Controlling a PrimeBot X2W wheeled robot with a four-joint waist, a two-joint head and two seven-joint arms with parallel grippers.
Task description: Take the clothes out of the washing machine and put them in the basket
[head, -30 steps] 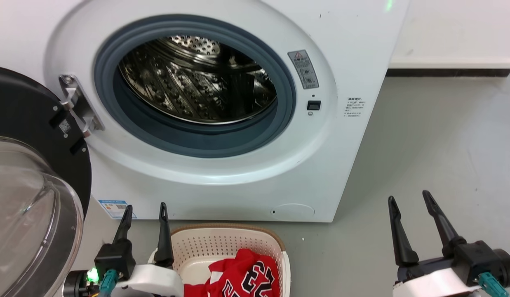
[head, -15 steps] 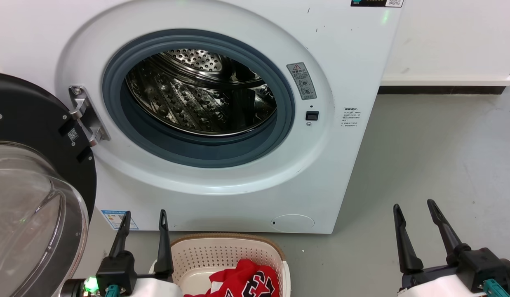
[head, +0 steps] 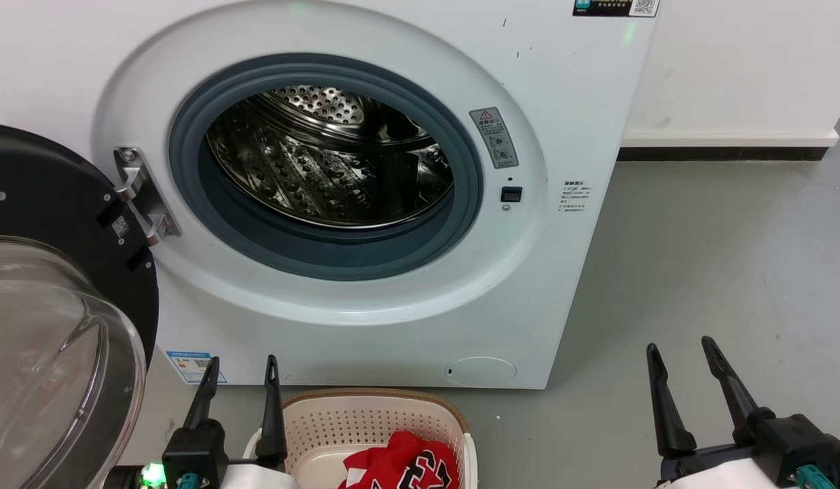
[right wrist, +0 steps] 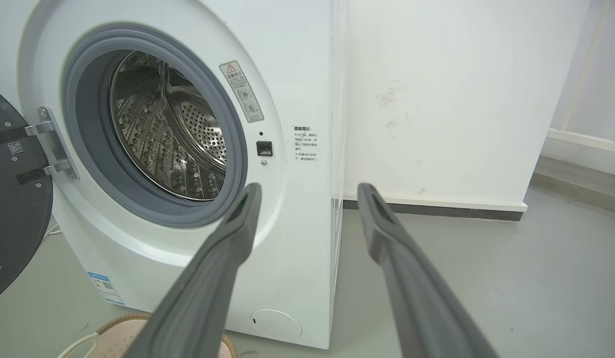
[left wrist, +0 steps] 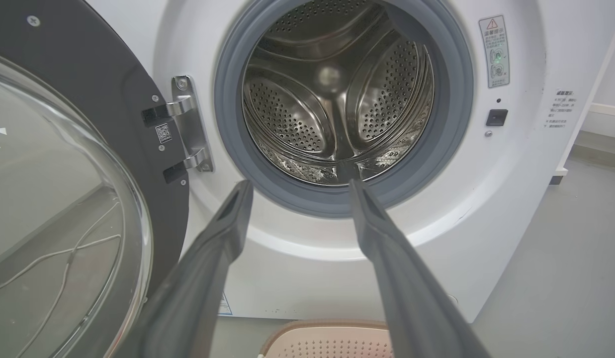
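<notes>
Both empty. My left pincer (head: pixel 242 360) has its fingers spread, tips by the left rim of the basket (head: pixel 365 418). My right pincer (head: pixel 679 345) is spread too, over bare floor (head: pixel 698 272), well right of the basket. A red jersey (head: pixel 399 465) lies in the basket, which sits on the floor just in front of the washer (head: pixel 528 285). Its door (head: pixel 60 224) is swung wide to the left, and the drum (head: pixel 324 163) shows shiny perforated steel.

All three views face the washing machine (head: pixel 392 326).
</notes>
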